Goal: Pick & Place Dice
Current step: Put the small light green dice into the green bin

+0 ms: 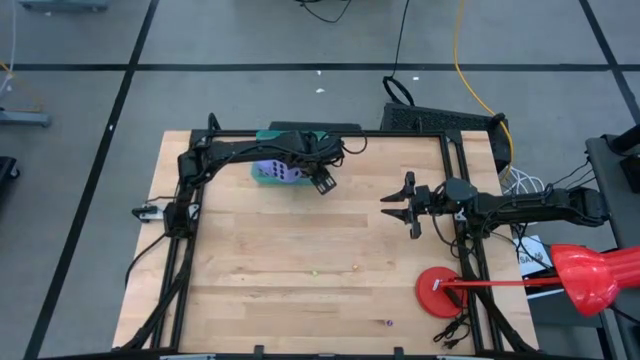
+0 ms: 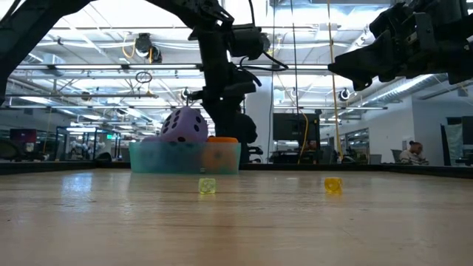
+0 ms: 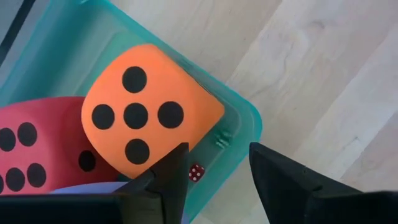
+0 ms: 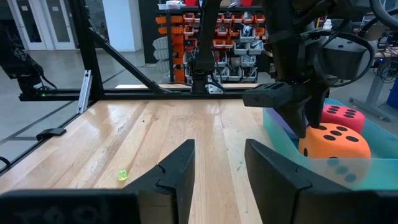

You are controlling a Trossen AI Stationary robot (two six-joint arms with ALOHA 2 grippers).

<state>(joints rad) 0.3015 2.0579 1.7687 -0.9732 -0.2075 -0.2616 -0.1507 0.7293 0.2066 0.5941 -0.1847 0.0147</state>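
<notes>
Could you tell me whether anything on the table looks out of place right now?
Yes: a few tiny dice, such as a yellow-green one and an orange one, lie loose on the table, while the big dice sit in the teal tray.

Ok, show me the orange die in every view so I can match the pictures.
High view: not visible, hidden under the left arm at the teal tray.
Low view: orange die, top edge above the tray wall.
Left wrist view, five pips up.
Right wrist view, in the tray.
Shared landmark: the teal tray.
</notes>
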